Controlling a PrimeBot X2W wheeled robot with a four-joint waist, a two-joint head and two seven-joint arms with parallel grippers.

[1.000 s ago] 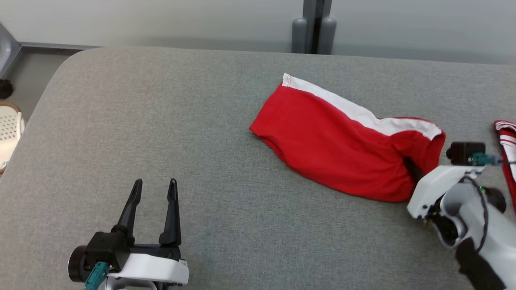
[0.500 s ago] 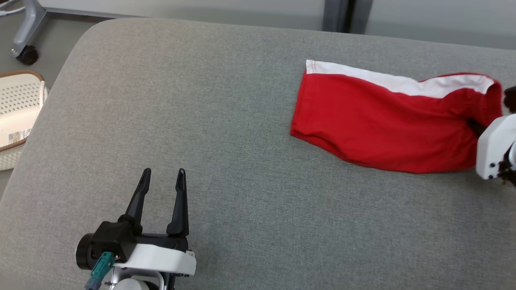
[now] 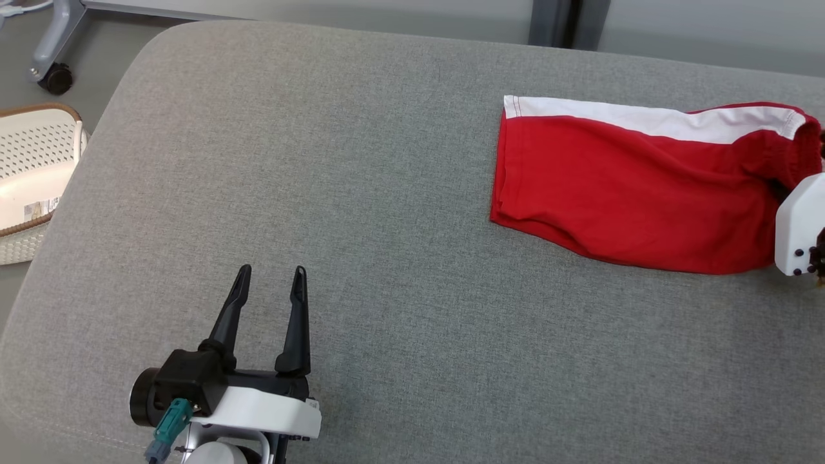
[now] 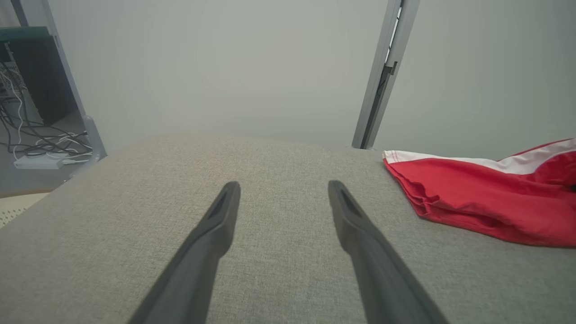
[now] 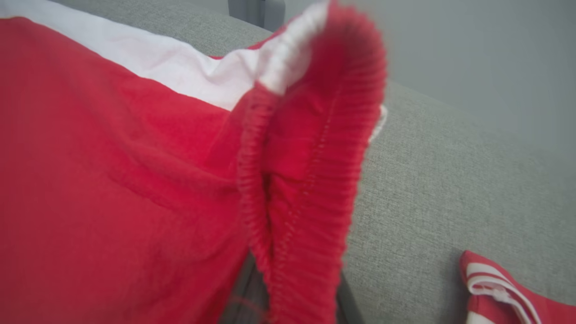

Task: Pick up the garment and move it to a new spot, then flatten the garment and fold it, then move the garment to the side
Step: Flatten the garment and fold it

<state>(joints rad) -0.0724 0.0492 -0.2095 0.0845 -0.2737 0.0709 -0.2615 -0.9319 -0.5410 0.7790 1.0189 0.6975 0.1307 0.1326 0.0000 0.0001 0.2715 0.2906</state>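
Your right gripper is clenched on the gathered waistband of the red garment, at its right end. The rest of the garment trails to the left across the far right part of the grey counter, with the white stripe along its far edge. Your left gripper hovers released, fingers spread, over the near left of the counter, well apart from the cloth.

This looks like a moving step, done by pulling from one end. Pull low and steady so the body slides flat behind the waistband rather than bunching. The right wrist view shows the elastic pinched and partly lifted, so the hold seems to be on the band only; avoid jerks that could slip it free. Steer clear of the striped red and white cloth lying just to the right. Set the waistband down before you let go, so the layers stay aligned.
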